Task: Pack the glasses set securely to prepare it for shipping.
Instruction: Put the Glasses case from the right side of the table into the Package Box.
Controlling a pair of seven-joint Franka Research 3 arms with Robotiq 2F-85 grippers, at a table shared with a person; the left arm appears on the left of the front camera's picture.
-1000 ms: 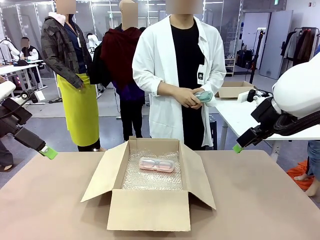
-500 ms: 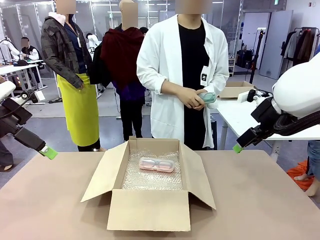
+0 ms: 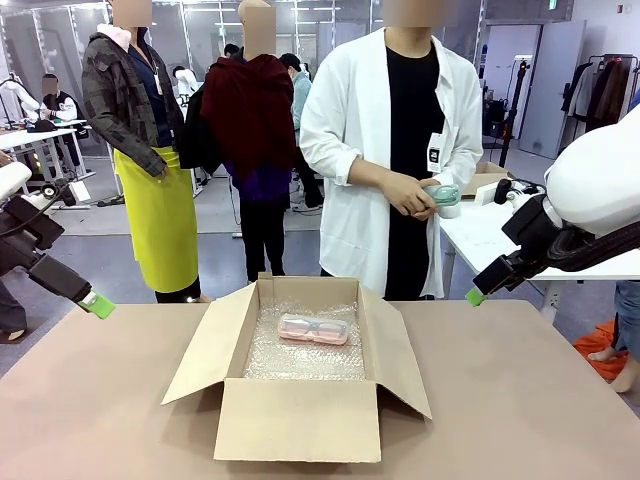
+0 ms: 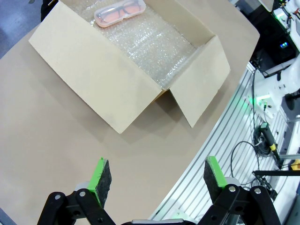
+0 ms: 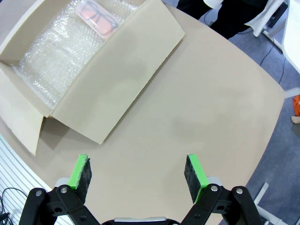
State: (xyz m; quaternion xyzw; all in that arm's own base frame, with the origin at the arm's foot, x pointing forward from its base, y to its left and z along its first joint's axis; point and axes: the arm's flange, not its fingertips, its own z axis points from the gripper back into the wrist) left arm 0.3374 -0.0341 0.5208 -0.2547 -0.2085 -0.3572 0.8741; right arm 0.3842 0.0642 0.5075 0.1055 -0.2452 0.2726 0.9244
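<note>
A pale pink glasses case [image 3: 313, 329] lies on bubble wrap at the far end of an open cardboard box [image 3: 300, 415] in the middle of the table; the same pink case [image 4: 119, 10] [image 5: 98, 17] shows in both wrist views. The person in a white coat stands behind the table's far right, holding the mint green case [image 3: 441, 195] in both hands at waist height. My left gripper [image 3: 97, 304] hangs open above the table's left edge, well clear of the box. My right gripper [image 3: 476, 295] hangs open over the far right side. Both grippers [image 4: 153, 174] [image 5: 138, 170] hold nothing.
The box flaps are spread outward to all sides, the left flap [image 3: 208, 342] and right flap [image 3: 400, 345] sloping onto the brown table [image 3: 530, 400]. A second white table [image 3: 480, 235] with another box stands behind the person. Other people stand far back left.
The person has stepped to the right along the far side, carrying the mint green case along. Neither arm nor the box has moved.
</note>
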